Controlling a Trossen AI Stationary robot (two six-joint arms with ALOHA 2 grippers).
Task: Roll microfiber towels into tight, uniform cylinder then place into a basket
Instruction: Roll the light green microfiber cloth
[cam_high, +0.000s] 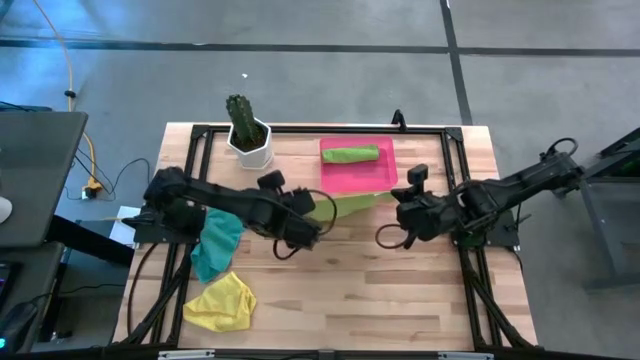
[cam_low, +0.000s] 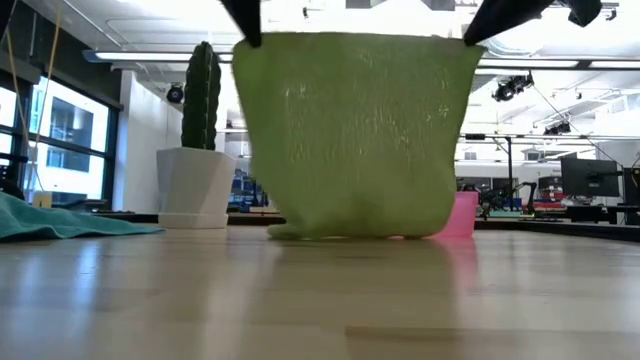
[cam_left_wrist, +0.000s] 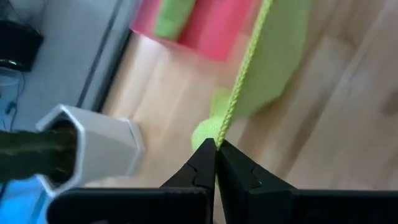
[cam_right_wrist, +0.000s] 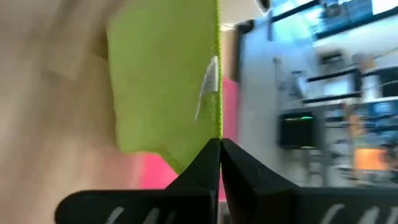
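A lime green towel (cam_low: 355, 130) hangs spread like a sheet between my two grippers at mid-table, its lower edge (cam_low: 330, 234) on the wood. My left gripper (cam_high: 318, 217) is shut on one upper corner and my right gripper (cam_high: 392, 201) on the other. Just beyond it stands the pink basket (cam_high: 375, 178), with a rolled green towel (cam_high: 350, 154) lying inside. A teal towel (cam_high: 217, 243) and a yellow towel (cam_high: 222, 301) lie crumpled on the table near the left arm. My left gripper pinches the towel's upper corner (cam_left_wrist: 219, 138) between its two fingers, at the stitched hem, slanting down from the table's left. The hem runs straight away from the fingertips toward the other gripper. The cloth hangs below the hold, its bottom on the table. My right gripper pinches the opposite upper corner (cam_right_wrist: 218, 134) between its two fingers, on the hem near a small white tag (cam_right_wrist: 208, 84), slanting down from the table's right. The sheet hangs below the fingers with its lower edge on the table.
A white hexagonal pot with a cactus (cam_high: 247, 135) stands at the far left of the table, beside the basket. A black frame (cam_high: 300, 130) runs along the table's edges. Bare wood (cam_high: 380, 290) lies toward the near edge.
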